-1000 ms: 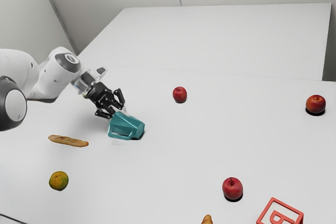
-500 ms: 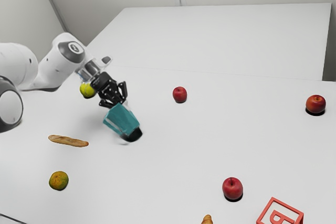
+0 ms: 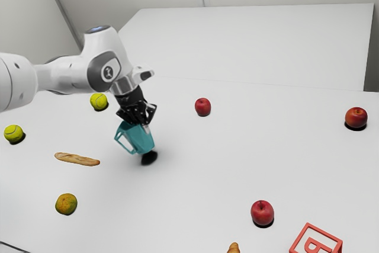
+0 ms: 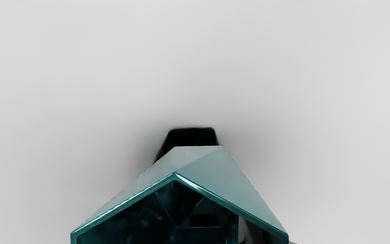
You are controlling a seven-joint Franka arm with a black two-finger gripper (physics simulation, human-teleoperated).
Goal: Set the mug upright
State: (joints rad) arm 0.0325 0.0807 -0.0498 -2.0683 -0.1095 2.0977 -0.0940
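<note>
My gripper (image 3: pixel 139 122) points down at the upper end of the teal mug (image 3: pixel 140 139) and holds it by the rim. The mug hangs a little above the table, its dark shadow just below. It is close to upright with a slight tilt, the base toward the exterior view's right and the handle at the exterior view's left. In the wrist view the angular mug (image 4: pixel 212 167) has its opening facing the camera; the gripper (image 4: pixel 272 237) has one finger inside and the other outside the wall, mostly cut off.
On the white table (image 3: pixel 195 188), a baguette (image 3: pixel 77 159) and an orange-green fruit (image 3: pixel 66 204) lie toward the exterior view's left, with tennis balls (image 3: pixel 99 101) farther back. Red apples (image 3: pixel 202 106), a croissant tip (image 3: pixel 234 248) and a red block (image 3: pixel 316 242) lie elsewhere.
The mug, lying on its side a second ago, has been lifted and swung closer to upright. Its handle now faces the exterior view's left. My hand has turned steeper, and the arm uncovers two tennis balls.
</note>
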